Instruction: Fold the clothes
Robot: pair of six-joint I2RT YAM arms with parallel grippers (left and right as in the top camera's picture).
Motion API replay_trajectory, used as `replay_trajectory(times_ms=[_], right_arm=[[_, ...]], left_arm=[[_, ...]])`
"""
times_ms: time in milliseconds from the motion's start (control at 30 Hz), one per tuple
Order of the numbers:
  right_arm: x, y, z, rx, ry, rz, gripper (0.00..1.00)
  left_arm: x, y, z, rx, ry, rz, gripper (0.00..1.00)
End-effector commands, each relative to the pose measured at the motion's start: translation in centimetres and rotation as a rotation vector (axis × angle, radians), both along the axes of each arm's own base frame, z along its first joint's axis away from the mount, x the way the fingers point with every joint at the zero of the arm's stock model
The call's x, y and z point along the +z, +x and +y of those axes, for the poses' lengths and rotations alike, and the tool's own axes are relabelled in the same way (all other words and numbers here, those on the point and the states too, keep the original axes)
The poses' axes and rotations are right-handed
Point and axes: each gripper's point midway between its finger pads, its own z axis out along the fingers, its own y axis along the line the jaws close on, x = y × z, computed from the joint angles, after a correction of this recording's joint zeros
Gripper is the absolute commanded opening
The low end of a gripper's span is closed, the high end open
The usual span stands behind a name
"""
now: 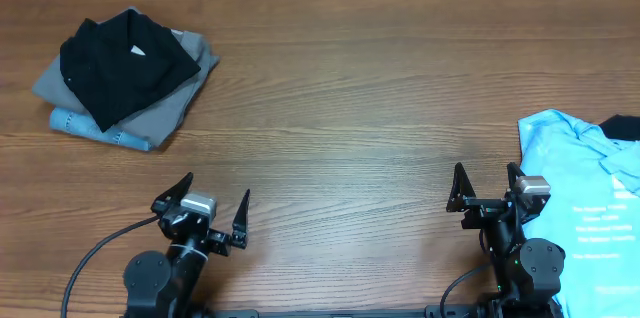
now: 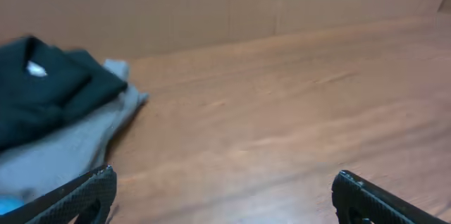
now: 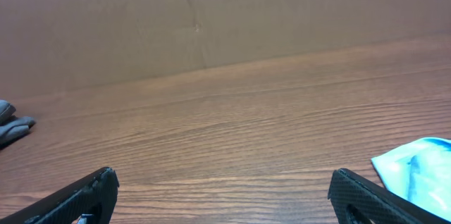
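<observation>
closest to us, the left fingers (image 2: 77,194) and the right fingers (image 3: 81,192) each stand spread wide with nothing between them, high above the near edge of the desk (image 1: 350,108). the black trousers (image 1: 125,63) lie as a folded bundle at the far left corner, well apart from both pairs of fingers, with a small white label (image 1: 135,51) showing on top. we see them resting on a grey garment (image 1: 185,98), which sticks out beneath them on both sides. under that, a pale blue folded piece (image 1: 95,128) peeks out on the near side. from the left wrist the bundle sits ahead and to the left, somewhat blurred. across the desk, at the right edge, a light-blue t-shirt (image 1: 585,188) with white print lies spread flat just beside the right arm. a bit of dark fabric (image 1: 625,126) touches its far edge, though we cannot tell what it is. one corner of the t-shirt shows low in the right wrist view.
</observation>
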Motion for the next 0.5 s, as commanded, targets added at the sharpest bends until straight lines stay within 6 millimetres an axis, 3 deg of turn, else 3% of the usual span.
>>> replay_trajectory(times_ms=[0, 67, 467], right_arm=[[0.3, 0.0, -0.1, -0.003, -0.003, -0.014, 1.00], [0.3, 0.0, -0.1, -0.003, -0.003, -0.014, 1.00], [0.3, 0.0, -0.1, -0.003, -0.003, -0.014, 1.00]], left_arm=[[-1.7, 0.4, -0.1, -0.010, 0.002, 0.002, 1.00], [-3.3, 0.6, -0.1, -0.005, 0.004, 0.034, 1.00], [-3.4, 0.7, -0.1, -0.007, 0.004, 0.031, 1.00]])
